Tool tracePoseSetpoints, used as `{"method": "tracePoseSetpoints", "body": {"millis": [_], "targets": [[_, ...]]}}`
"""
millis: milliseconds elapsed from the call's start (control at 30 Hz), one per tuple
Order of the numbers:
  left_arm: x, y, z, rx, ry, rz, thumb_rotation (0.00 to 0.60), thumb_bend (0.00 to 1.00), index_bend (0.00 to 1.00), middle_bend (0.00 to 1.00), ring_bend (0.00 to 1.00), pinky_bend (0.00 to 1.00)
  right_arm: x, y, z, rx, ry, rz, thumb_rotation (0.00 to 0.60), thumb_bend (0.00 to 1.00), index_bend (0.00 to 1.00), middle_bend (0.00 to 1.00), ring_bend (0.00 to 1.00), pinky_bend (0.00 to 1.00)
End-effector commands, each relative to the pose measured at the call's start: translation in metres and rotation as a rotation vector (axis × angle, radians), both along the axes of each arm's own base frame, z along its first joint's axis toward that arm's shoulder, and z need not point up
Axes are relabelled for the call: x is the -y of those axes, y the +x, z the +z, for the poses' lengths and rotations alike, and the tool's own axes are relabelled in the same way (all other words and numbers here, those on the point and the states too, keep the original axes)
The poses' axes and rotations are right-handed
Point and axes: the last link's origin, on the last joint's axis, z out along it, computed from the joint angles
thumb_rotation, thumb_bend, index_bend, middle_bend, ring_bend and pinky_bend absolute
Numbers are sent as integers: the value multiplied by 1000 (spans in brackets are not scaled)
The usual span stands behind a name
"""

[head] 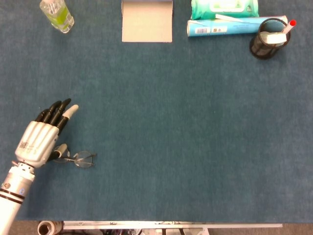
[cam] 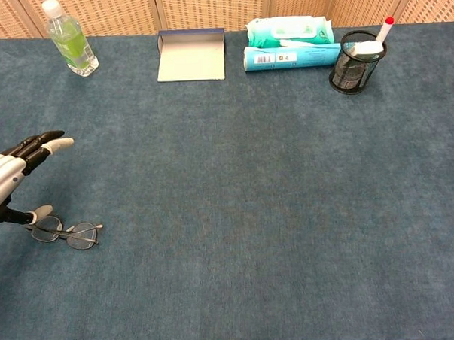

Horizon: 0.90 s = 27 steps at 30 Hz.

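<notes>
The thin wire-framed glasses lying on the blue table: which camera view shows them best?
The chest view shows the thin wire-framed glasses best: both lenses and a temple arm lie uncovered, with the left hand just above. In the head view, the hand hides one end of the glasses, so only one lens is clearly seen.

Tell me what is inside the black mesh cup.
The cup holds a red-capped marker and a white object. Its mesh wall hides their lower parts and anything at the bottom.

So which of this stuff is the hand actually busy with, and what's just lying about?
In use:
left hand, fingers spread
eyeglasses beside its thumb

Lying about:
green drink bottle
open box
wet wipes pack
blue tube
mesh pen holder
</notes>
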Motion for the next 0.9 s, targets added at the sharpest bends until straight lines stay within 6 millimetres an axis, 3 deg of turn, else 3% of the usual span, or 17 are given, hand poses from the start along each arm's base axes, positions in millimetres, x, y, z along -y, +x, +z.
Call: {"method": "tracePoseSetpoints", "body": {"millis": [33, 900], "targets": [[-1, -4, 0, -8, 0, 17, 600, 242, 0, 0, 0, 162, 0, 0, 0, 0, -1, 0, 600, 98, 474, 409, 300, 306], [8, -27, -7, -11, -20, 89, 600, 242, 0, 0, 0, 161, 1, 0, 0, -1, -2, -2, 600, 99, 474, 409, 300, 306]]}}
